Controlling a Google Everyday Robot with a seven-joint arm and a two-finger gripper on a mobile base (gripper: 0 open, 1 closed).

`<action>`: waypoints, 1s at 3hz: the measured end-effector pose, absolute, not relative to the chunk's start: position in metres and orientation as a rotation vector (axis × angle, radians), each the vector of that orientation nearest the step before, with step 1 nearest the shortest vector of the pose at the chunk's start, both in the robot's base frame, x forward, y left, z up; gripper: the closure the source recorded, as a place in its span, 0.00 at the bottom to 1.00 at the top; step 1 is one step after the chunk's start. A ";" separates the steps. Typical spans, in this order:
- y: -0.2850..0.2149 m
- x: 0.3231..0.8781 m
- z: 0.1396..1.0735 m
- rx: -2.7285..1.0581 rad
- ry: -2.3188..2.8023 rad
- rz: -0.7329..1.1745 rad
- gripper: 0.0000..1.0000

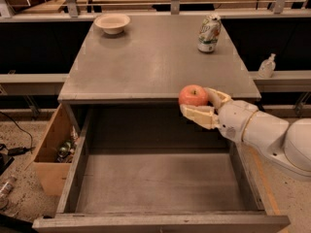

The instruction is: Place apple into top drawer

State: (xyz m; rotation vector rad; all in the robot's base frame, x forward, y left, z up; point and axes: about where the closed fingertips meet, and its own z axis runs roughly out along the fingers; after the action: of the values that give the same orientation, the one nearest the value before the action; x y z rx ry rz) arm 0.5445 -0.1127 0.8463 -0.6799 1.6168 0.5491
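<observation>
The apple (193, 95) is red-orange and round. My gripper (200, 104) is shut on the apple, one cream finger (197, 114) below it and one behind it on the right. The white arm reaches in from the right. The apple hangs at the front edge of the cabinet top, above the back right part of the top drawer (160, 181). The drawer is pulled wide open, grey, with a flat bare bottom and a thick front panel.
A beige bowl (112, 23) stands at the back left of the grey cabinet top (146, 62). A green-white can (209, 33) stands at the back right. A brown cardboard box (52, 152) with small items sits on the floor left of the drawer. A small bottle (267, 66) stands on the right ledge.
</observation>
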 end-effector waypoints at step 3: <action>-0.133 0.512 0.761 -0.751 1.718 0.666 1.00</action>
State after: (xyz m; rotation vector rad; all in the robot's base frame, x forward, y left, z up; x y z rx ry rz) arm 0.5123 -0.1333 0.7607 -0.7513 1.7184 0.6656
